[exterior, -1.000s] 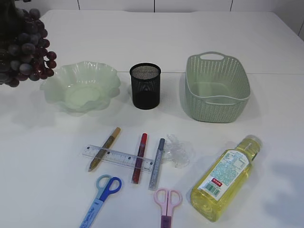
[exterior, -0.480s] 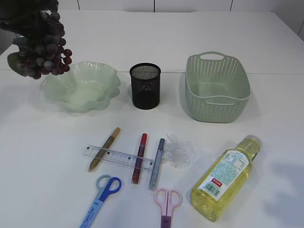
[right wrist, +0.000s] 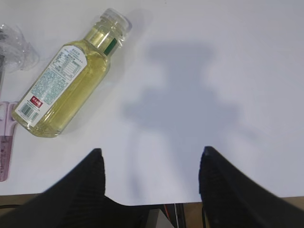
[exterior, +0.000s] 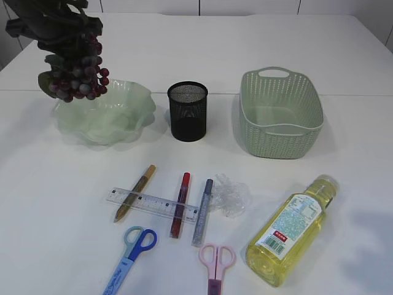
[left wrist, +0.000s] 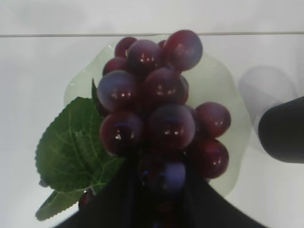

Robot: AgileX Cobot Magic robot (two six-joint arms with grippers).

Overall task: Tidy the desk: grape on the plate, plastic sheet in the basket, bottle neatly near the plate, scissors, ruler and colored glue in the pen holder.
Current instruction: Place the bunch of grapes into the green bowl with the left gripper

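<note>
Grapes: dark red plastic grape bunch (exterior: pixel 77 77) with a green leaf, hanging right over the pale green wavy plate (exterior: pixel 126 117)
Left gripper (left wrist: pixel 159 209): pinching the bunch from above
Right gripper (right wrist: pixel 149 178): fingers spread, nothing in them, yellow bottle (right wrist: pixel 66 85) lying nearby

Staged lab-like tabletop, plain white table (exterior: pixel 258 37), white panelled wall behind, props laid in rows
</note>
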